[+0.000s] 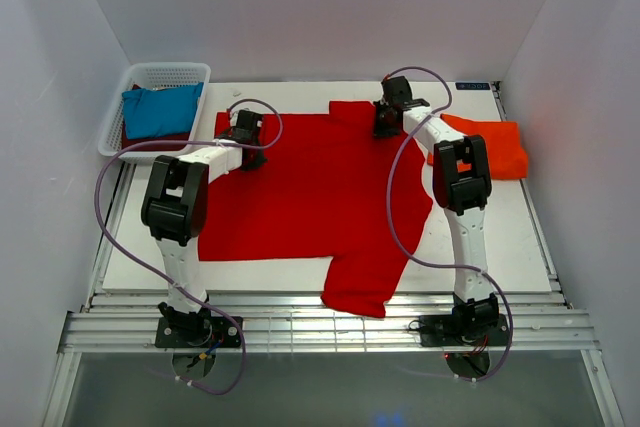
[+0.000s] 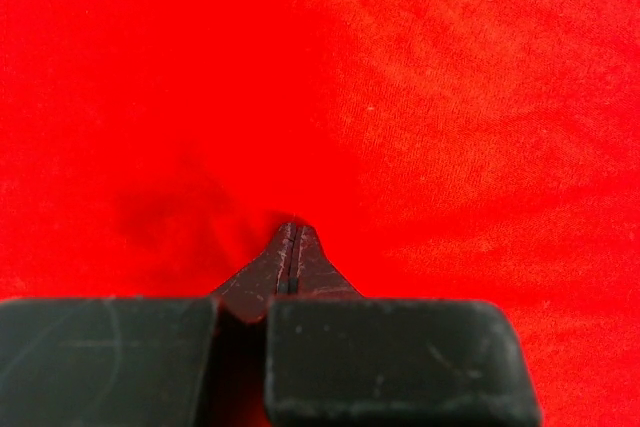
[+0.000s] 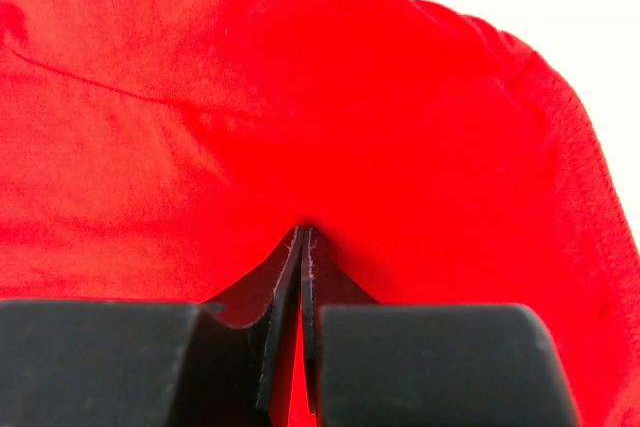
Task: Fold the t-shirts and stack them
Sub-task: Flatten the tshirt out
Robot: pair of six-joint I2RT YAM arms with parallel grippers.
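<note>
A bright red t-shirt (image 1: pixel 310 187) lies spread flat over the white table, one sleeve hanging past the near edge. At the shirt's far left corner my left gripper (image 1: pixel 248 147) is shut with its tips pressed into the puckered red cloth (image 2: pixel 420 97). At the far edge of the shirt my right gripper (image 1: pixel 386 127) is shut, with red cloth (image 3: pixel 200 107) caught between its jaws. The left gripper (image 2: pixel 291 232) and the right gripper (image 3: pixel 305 237) each fill the lower part of their own wrist views. A folded orange-red t-shirt (image 1: pixel 490 152) lies at the right.
A white mesh basket (image 1: pixel 170 72) stands at the far left corner. It holds a teal-blue t-shirt (image 1: pixel 160 109) on top of a dark maroon one (image 1: pixel 150 135). White walls close in the table on three sides. Bare table (image 1: pixel 520 237) shows on the right.
</note>
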